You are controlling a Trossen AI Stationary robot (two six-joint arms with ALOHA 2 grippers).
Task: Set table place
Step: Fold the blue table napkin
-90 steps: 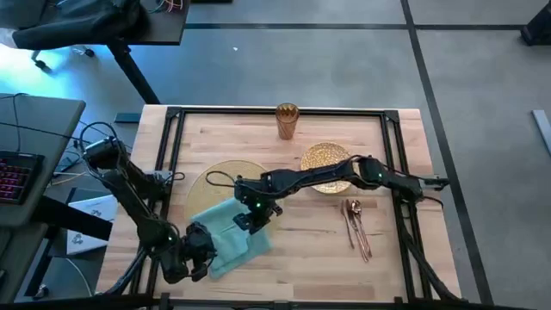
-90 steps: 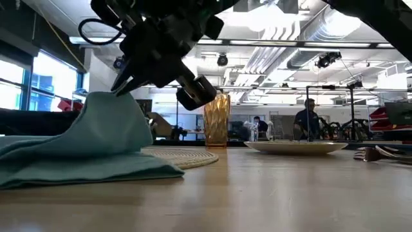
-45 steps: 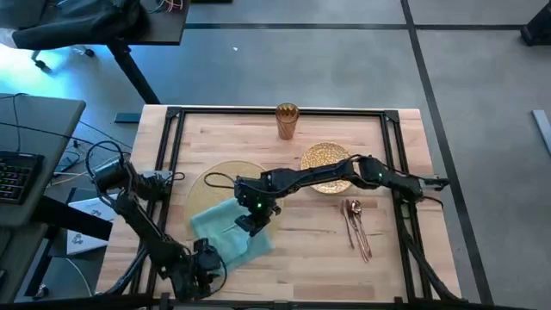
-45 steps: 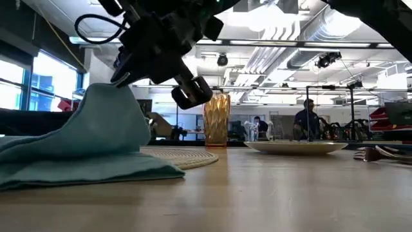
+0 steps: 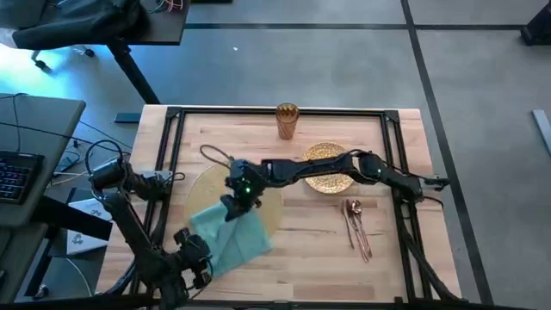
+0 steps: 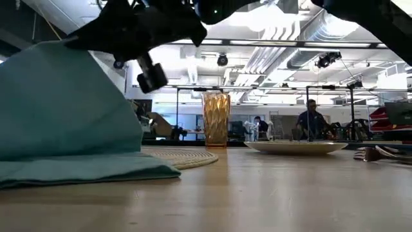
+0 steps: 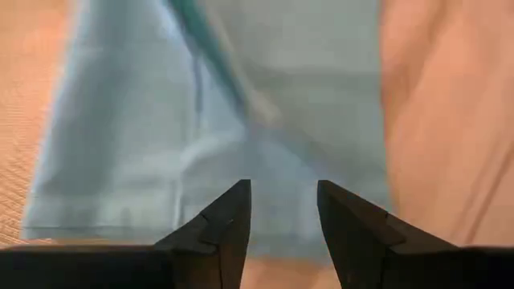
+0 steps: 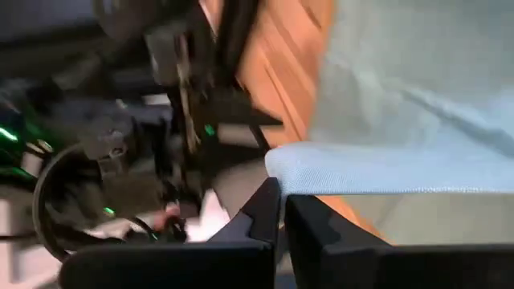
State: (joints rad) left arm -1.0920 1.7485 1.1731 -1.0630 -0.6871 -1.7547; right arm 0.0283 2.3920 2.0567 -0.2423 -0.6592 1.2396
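A teal napkin (image 5: 234, 239) lies near the table's front left, its far part raised, with my right gripper (image 5: 232, 204) shut on it. In the low view the napkin (image 6: 64, 109) rises as a tall peak. Its far end overlaps the round pale-gold placemat (image 5: 225, 179). My left gripper (image 5: 191, 258) stands open at the napkin's near-left side; in its wrist view the fingers (image 7: 283, 210) are apart and above the cloth. The gold plate (image 5: 325, 168), the amber cup (image 5: 287, 120) and the cutlery (image 5: 355, 226) lie on the table's right half. My right gripper pinches the napkin's raised far edge (image 8: 321, 172) between its two shut fingers, coming from the table's right and slanting down. One layer or several, I cannot tell. The cloth slopes down from the fingers, and its near part (image 6: 84, 169) lies flat on the table.
The black rail frame (image 5: 172, 138) runs round the table top. A grey desk with a keyboard (image 5: 17, 172) stands off the left side. Bare wood (image 5: 301, 250) lies between the napkin and the cutlery.
My right gripper has gone up and toward the table's far-left, over the placemat, still shut on the napkin. The napkin's far part has been lifted much higher while its near part has stayed on the table. My left gripper has drawn back a little from the napkin.
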